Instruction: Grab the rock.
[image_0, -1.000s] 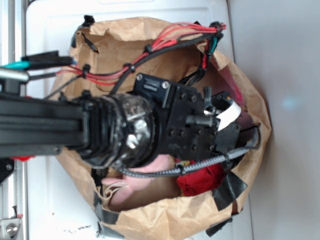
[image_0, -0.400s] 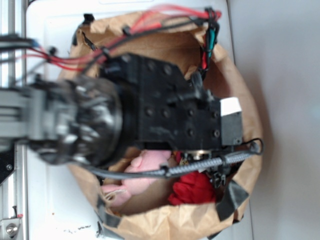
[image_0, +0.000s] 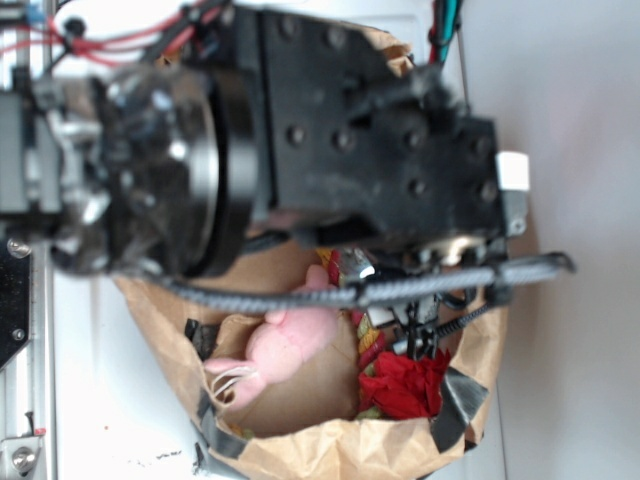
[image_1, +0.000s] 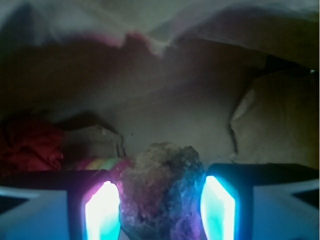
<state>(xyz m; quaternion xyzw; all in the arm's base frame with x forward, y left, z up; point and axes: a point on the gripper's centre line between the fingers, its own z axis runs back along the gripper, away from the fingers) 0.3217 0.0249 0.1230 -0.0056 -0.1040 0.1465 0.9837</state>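
Wrist view: the rock is pinched between the two glowing pads of the gripper, held clear of the bag floor. Exterior view: the rock is hidden by the arm; a pink plush and red cloth are seen in the bag.

Dim, hazy wrist view; blurred bright exterior.

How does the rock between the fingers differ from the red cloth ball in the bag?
The rock is dark, rough and jagged; the red cloth ball is bright red, soft and wrinkled. The rock sits between the gripper fingers; the ball lies off to the side, untouched. Both are inside the paper bag.
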